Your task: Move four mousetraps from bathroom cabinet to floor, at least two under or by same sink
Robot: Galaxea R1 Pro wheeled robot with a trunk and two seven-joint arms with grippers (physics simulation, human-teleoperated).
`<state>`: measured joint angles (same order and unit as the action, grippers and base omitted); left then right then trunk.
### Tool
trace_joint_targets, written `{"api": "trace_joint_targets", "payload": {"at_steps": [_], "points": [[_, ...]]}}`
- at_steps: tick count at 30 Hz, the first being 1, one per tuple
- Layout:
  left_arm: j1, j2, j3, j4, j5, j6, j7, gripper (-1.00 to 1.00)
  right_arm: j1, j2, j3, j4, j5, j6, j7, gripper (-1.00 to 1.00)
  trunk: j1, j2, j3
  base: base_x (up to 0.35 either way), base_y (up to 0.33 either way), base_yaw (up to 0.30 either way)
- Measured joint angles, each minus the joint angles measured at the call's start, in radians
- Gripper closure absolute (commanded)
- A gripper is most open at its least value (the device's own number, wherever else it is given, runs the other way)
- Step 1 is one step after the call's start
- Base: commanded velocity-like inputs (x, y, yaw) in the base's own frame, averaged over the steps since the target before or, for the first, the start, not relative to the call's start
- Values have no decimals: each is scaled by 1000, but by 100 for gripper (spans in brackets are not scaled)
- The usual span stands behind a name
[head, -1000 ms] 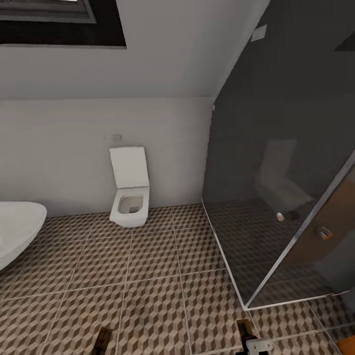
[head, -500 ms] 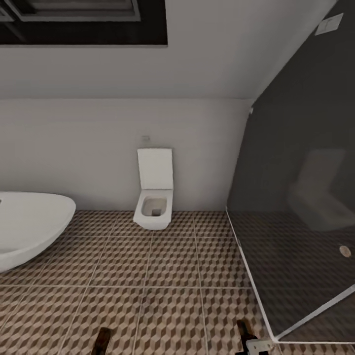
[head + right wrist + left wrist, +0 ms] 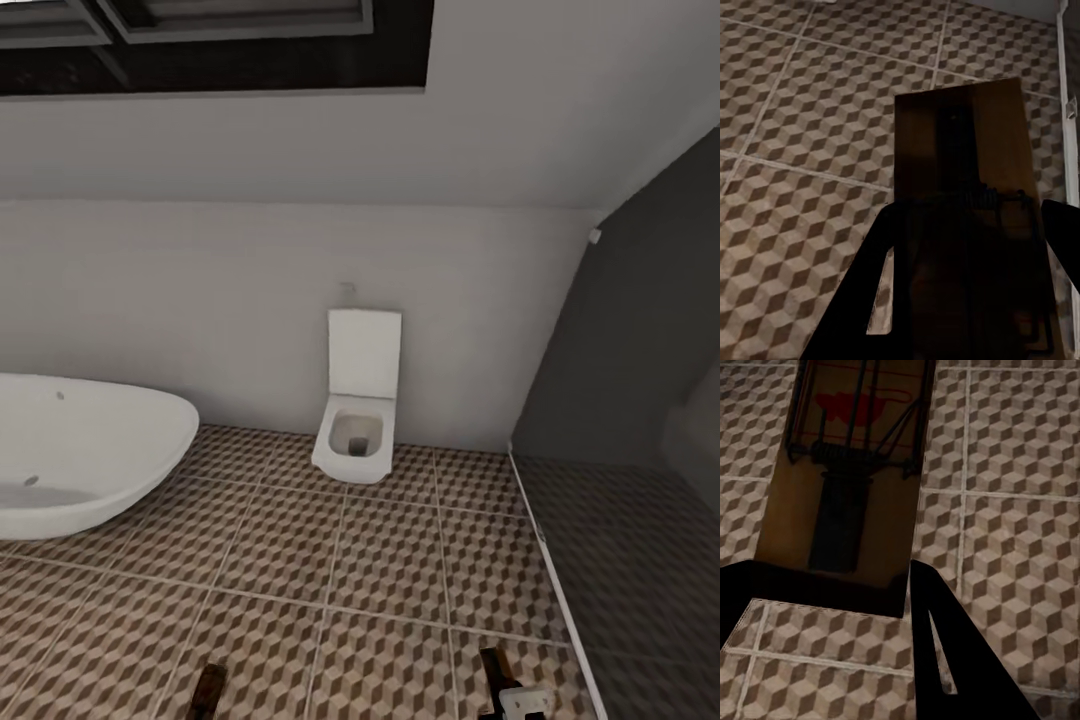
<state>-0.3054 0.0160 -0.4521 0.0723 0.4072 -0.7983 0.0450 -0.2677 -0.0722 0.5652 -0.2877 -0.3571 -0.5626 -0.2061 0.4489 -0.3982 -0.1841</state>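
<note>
The head camera has swung leftward since the earlier pictures: the toilet (image 3: 359,420) now sits further right in view, more of the bathtub (image 3: 85,460) shows, and the glass shower enclosure (image 3: 640,520) has slid toward the edge. Over the bathroom floor (image 3: 300,560), each end effector grips a mousetrap. The left end effector (image 3: 832,592) pinches the near end of its mousetrap (image 3: 847,472), whose long axis runs straight out from the fingers, spring and red mark toward the far end. The right end effector (image 3: 967,285) holds its mousetrap (image 3: 964,150) likewise, long axis extending away, with the wire parts near the fingers.
</note>
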Motion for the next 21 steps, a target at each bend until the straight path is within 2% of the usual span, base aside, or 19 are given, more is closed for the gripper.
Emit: {"api": "trace_joint_targets", "payload": {"at_steps": [5, 13, 21], "points": [[0, 0, 0, 0, 0, 0, 0, 100, 0, -1, 0, 0, 0, 0, 1, 100, 0, 0, 1, 309, 117, -36], [0, 0, 0, 0, 0, 0, 0, 100, 0, -1, 0, 0, 0, 0, 2, 100, 0, 0, 9, 301, 108, -196], [0, 0, 0, 0, 0, 0, 0, 100, 0, -1, 0, 0, 0, 0, 1, 100, 0, 0, 18, 56, 12, -216]]}}
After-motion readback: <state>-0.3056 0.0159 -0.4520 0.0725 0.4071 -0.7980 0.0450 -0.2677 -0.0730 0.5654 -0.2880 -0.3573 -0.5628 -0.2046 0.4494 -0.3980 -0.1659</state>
